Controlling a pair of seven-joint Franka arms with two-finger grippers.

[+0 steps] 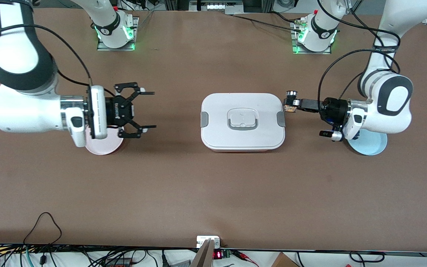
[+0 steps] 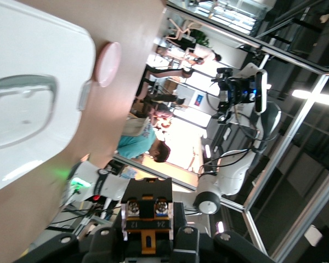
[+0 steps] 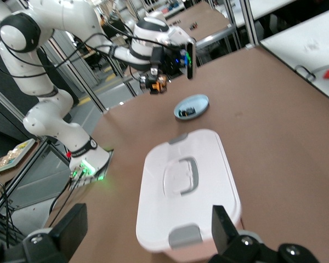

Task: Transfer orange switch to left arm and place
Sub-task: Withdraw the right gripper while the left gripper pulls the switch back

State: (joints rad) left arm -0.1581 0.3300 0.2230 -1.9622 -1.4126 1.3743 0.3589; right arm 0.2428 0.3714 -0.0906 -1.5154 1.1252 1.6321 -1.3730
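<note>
Front view: set high, facing both arm bases along its top edge, looking down on the whole brown table [image 1: 213, 193], with the large white rounded lidded box [image 1: 242, 121] mid-picture; left wrist view: mounted close above the left gripper [image 2: 148, 233], aimed level along the table past the same box [image 2: 27, 82] toward the pale pink round plate [image 2: 107, 63]; right wrist view: looking back over that box [image 3: 189, 189] toward the light blue round plate [image 3: 191, 107]; shared by all three, the box.
</note>
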